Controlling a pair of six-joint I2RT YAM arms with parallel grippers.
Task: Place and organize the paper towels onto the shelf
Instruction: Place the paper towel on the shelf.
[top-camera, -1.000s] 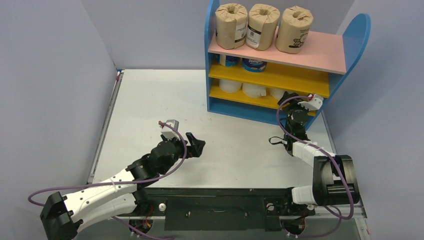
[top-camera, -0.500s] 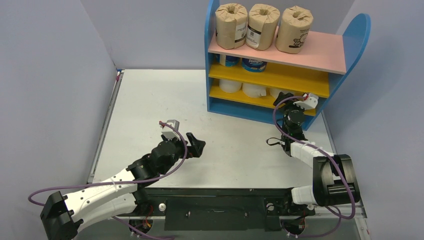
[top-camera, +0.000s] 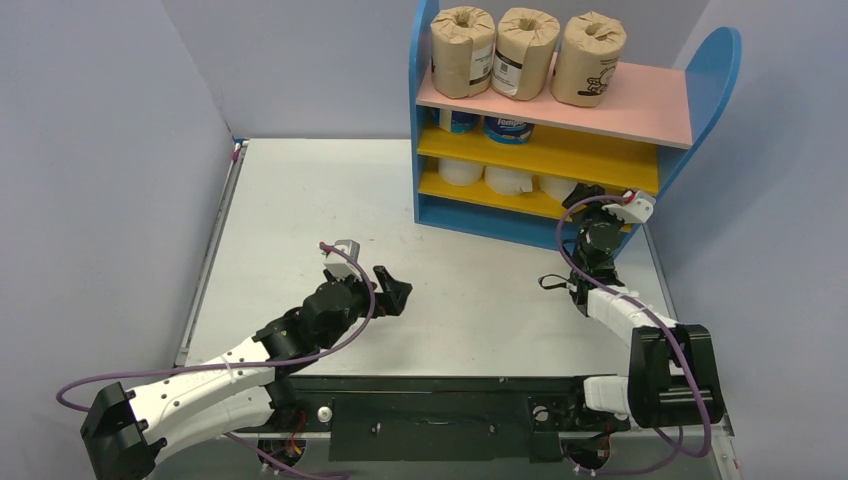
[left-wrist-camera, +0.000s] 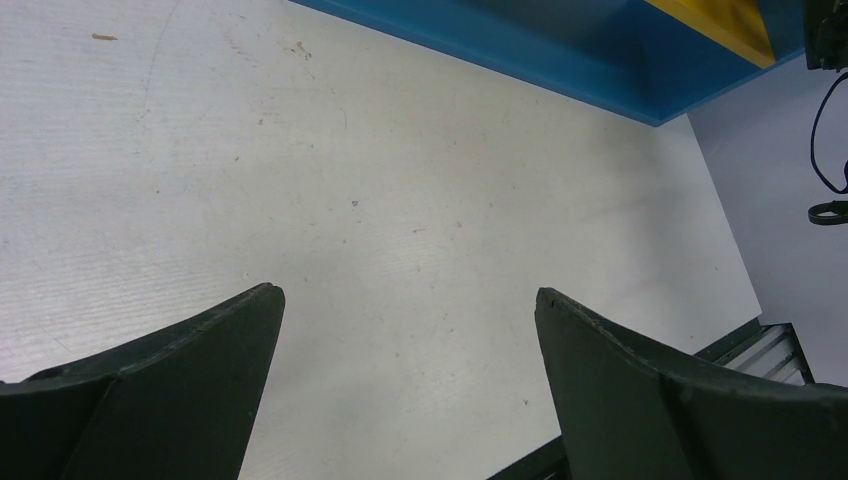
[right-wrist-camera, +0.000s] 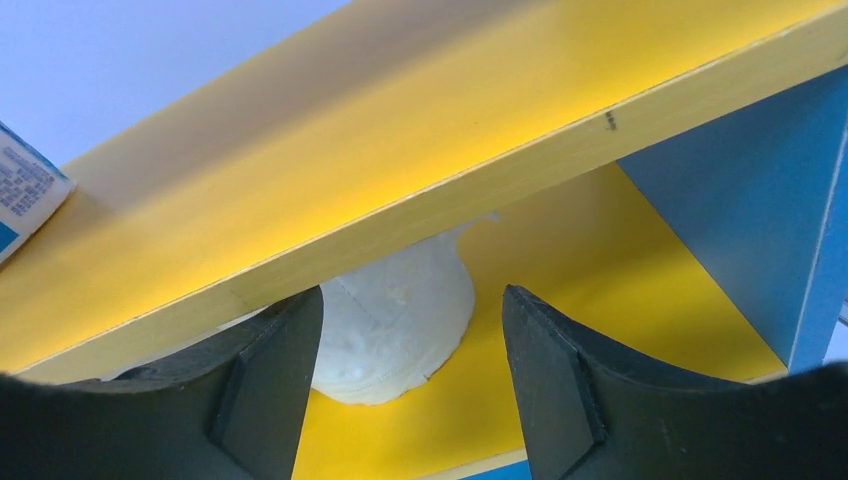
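Note:
The shelf stands at the table's back right. Three brown-wrapped paper towels stand on its pink top board. Two blue-and-white rolls sit on the middle yellow board. Three plain white rolls sit on the bottom yellow board. My right gripper is open and empty at the bottom tier's right front, just in front of the rightmost white roll, which stands on the board between and beyond my fingers. My left gripper is open and empty over the bare table at the middle.
Grey walls close in the table on the left, back and right. The shelf's blue base board shows at the top of the left wrist view. The table's near edge runs close to my left gripper.
My right gripper has shifted slightly right along the bottom tier's front after first shifting slightly left along it. The left arm has barely moved.

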